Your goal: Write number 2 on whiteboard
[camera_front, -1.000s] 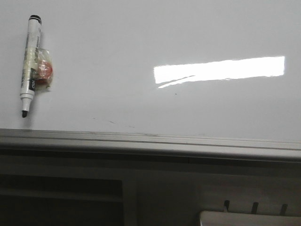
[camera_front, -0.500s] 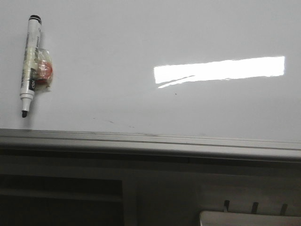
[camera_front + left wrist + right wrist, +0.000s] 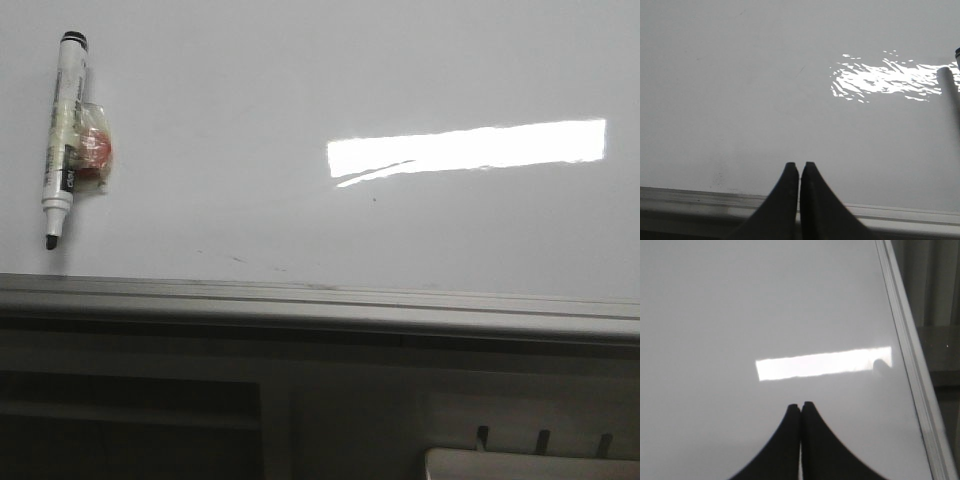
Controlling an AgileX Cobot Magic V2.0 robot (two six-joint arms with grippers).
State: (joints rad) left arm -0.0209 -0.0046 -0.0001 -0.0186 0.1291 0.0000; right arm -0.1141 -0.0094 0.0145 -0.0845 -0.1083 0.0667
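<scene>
The whiteboard (image 3: pixel 300 90) fills the front view, glossy white with a grey metal rim (image 3: pixel 300 298) along its near edge and a bright rectangular glare (image 3: pixel 466 148). No number 2 shows on it; only faint smudges (image 3: pixel 240 260). A white marker pen (image 3: pixel 62 135) with a black tip lies at the far left, a taped red-and-clear piece stuck to its side. My left gripper (image 3: pixel 799 164) is shut and empty over the board's near rim. My right gripper (image 3: pixel 801 404) is shut and empty over the board near its side rim (image 3: pixel 905 355).
Below the board's rim is a dark grey frame with a recess (image 3: pixel 130 400). A pale tray-like edge with three small pegs (image 3: pixel 535 455) sits at the lower right. The marker's end shows at the edge of the left wrist view (image 3: pixel 950 87).
</scene>
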